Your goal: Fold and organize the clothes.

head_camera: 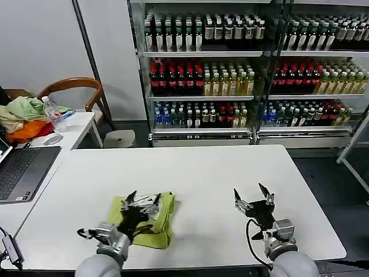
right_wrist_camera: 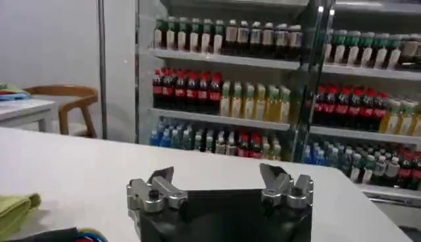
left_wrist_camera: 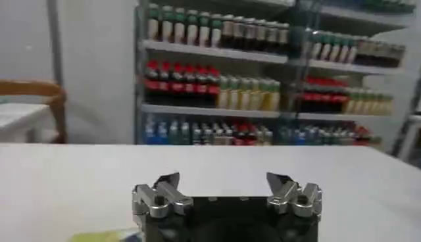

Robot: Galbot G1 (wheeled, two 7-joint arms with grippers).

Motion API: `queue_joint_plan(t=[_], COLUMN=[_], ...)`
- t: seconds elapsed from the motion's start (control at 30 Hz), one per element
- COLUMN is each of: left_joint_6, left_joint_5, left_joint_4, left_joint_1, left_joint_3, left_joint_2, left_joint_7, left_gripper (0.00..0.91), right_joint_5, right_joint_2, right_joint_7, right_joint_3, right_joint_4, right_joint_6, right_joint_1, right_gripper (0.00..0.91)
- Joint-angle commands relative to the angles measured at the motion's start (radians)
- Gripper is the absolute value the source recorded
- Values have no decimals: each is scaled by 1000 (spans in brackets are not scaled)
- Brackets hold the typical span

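Hovering above the folded T-shirt [head_camera: 151, 218], left gripper [head_camera: 143, 201] jaws wide, right gripper [head_camera: 253, 197] likewise, both holding nothing

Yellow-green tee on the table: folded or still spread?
Folded. The T-shirt lies as a compact layered rectangle on the table, no sleeves spread out. The open left gripper is over it.

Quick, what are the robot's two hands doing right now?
Left gripper: open, holding nothing, over the folded T-shirt.
Right gripper: open, holding nothing, above the bare white table.
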Motion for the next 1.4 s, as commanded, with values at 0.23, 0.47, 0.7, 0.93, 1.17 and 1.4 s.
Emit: queue_joint_plan(t=[0.23,0.47,0.7,0.93,1.17,1.4], left_joint_6=[81,77,75,-6,-11,-15], left_joint_5=[-163,-178,-177,-155,-158,-164], left_joint_4=[143,195,192,230,228,211], left_joint_1=[10,11,30,29,46,62], left_joint_3=[-197,-209,-206,-198,-194,-181], left_joint_2=[22,16,14,4,2,-3], left_joint_7=[-58,-27,6,29,28,21], left_gripper=[907,907,907,907,907,50], right_joint_5=[3,1,-1,-3,-3,-3], right_joint_2=[-19,-17,-7,-10,-6,-6], right_joint_7=[-2,3,5,7,7,6], right_joint_3=[39,36,34,44,37,32], right_joint_4=[11,5,6,8,5,3], right_joint_6=[2,7,15,23,26,25], right_joint_1=[-31,-27,-28,-34,-32,-30], right_gripper=[907,907,907,907,907,907])
